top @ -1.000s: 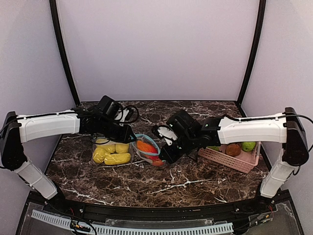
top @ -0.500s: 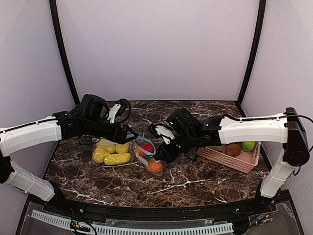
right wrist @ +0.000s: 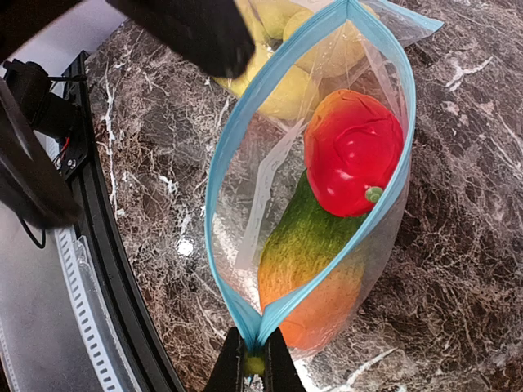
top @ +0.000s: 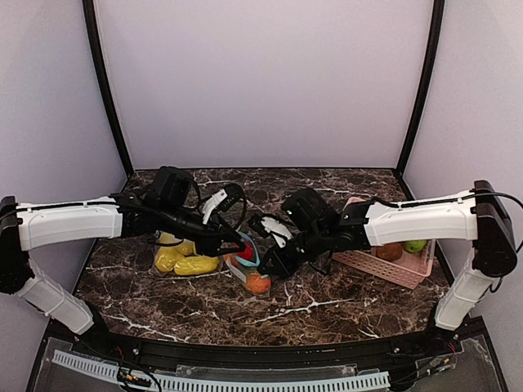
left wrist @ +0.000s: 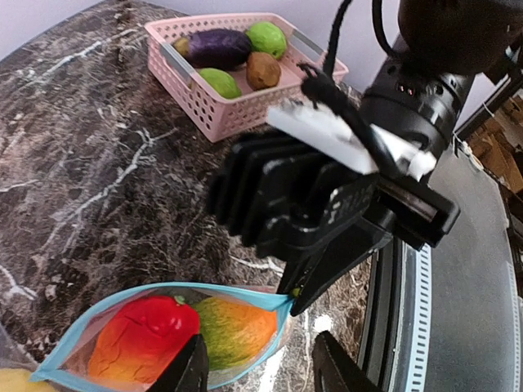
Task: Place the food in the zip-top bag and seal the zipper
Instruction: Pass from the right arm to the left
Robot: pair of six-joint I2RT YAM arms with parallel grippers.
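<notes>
Nearest the arms, the right gripper [right wrist: 253, 363] is clenched on the near corner of the zip-top bag [right wrist: 261, 204], pinching the blue zipper right at its end so the mouth gapes open. Inside lie a red fruit [right wrist: 355, 155] and, under it, an orange-green fruit [right wrist: 306, 261]. Beyond the bag, the yellow pieces [top: 184, 260] sit in a separate clear container. Just beyond the pinched corner, the left gripper [left wrist: 263, 371] hangs at the mouth with its fingers parted. It holds nothing, and one finger overlaps the rim. Farther off on the marble table [top: 327, 302], well apart from the bag, the pink basket [left wrist: 204, 110] holds a purple piece [left wrist: 214, 47], two green ones [left wrist: 266, 37] and a brown one [left wrist: 263, 71].

Loading looks finished, so sealing can begin. To do this step well, the right pinch should hold steady and low so the mouth does not fold. The left fingers should close on the rim without dragging it sideways, which could snag the zipper or tip the fruit out.
</notes>
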